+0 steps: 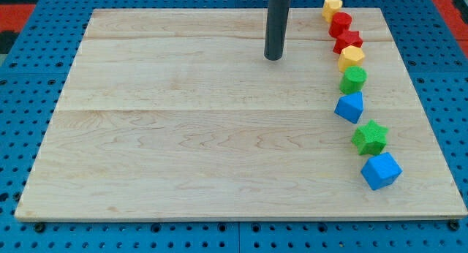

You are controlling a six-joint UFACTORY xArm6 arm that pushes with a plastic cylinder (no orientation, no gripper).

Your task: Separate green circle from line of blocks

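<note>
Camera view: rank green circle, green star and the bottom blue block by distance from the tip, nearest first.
From my tip:
1. green circle, to the view's right, mid-line.
2. green star, lower right.
3. blue block, at the line's bottom end.

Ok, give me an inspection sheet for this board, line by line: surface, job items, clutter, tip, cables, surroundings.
Surface: pale wooden board, flat.
Job's things: green circle sits mid-line in a curved line of blocks along the view's right, between a yellow block above and a blue block below.
Rest of line: yellow block at top, red circle, red star, green star, blue cube.
Clutter: nothing seen.
Grippers: none; my tip stands to the view's left of the line, touching no block.
Cables: nothing seen.
Surroundings: blue pegboard around the board.
</note>
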